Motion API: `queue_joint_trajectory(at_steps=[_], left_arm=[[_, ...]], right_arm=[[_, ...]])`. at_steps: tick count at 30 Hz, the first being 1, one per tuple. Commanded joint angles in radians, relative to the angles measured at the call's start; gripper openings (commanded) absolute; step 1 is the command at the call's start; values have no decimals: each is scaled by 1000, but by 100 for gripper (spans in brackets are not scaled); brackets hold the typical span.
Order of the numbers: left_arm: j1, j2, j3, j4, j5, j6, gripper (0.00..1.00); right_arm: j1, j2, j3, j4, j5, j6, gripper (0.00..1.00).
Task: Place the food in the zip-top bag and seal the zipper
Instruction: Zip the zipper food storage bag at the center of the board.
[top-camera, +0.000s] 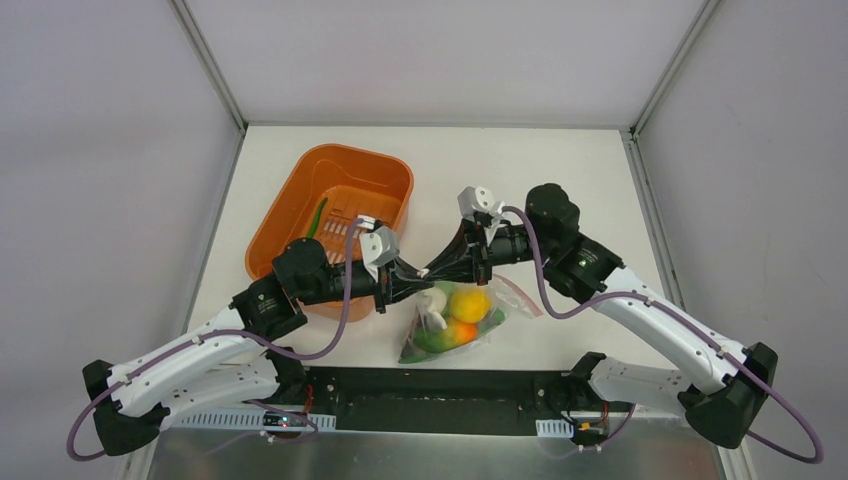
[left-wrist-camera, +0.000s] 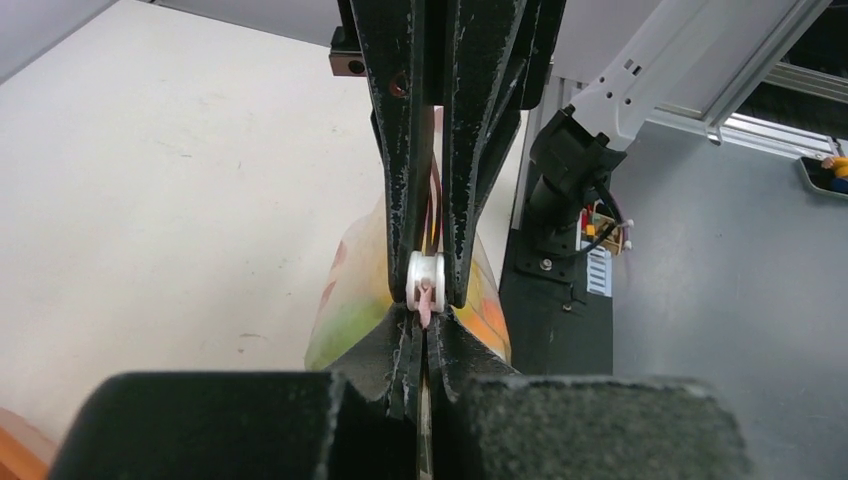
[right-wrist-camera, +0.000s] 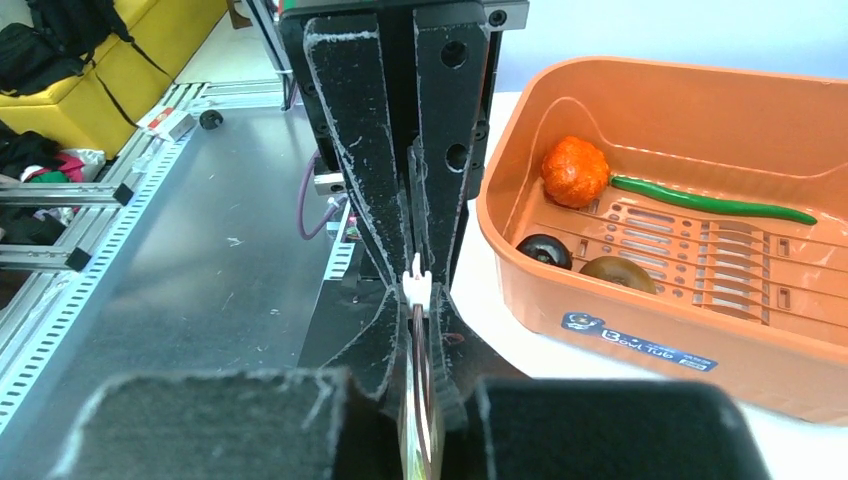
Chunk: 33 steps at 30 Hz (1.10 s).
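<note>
Two grippers meet tip to tip just off the orange basket's (top-camera: 300, 190) near right corner, both forearms stretched high over the table and almost level, wrists rolled so the jaws stand edge-up. The left gripper (top-camera: 410, 285) reaches in from the basket's near side, the right gripper (top-camera: 448, 266) from the side away from it. Each has its fingers pressed together on the zipper (top-camera: 520, 297), with the white slider (left-wrist-camera: 427, 278) caught between the opposing tips. The pink strip's long axis runs from that pinch away from the basket. The zip-top bag (top-camera: 490, 322) lies beyond the basket's near right corner, mouth edge uppermost, holding a yellow round fruit (top-camera: 470, 302), an orange round fruit (top-camera: 462, 331) and a green fruit (top-camera: 432, 341). Inside the basket lie a long green pod (right-wrist-camera: 715, 200), a bumpy orange fruit (right-wrist-camera: 575, 172), a dark round fruit (right-wrist-camera: 545, 250) and a brown round fruit (right-wrist-camera: 618, 272).
</note>
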Motion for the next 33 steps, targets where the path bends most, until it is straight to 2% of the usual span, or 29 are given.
queue_joint_trajectory(at_steps=[1, 6, 17, 24, 30, 33], left_arm=[[1, -61, -3, 24, -77, 21, 0], [3, -165, -55, -1, -221, 57, 0], [13, -282, -62, -123, -319, 156, 0], [21, -305, -72, -125, -364, 162, 0], [26, -370, -80, -175, -492, 184, 0], [27, -394, -82, -193, -516, 193, 0]], right_arm=[[4, -55, 1, 25, 58, -19, 0], [5, -123, -26, -144, 174, -64, 0], [5, -431, -201, -310, 547, -29, 0], [3, -463, -162, -461, 620, -36, 0], [5, -494, -121, -566, 723, -3, 0], [5, -520, -117, -573, 726, 5, 0]])
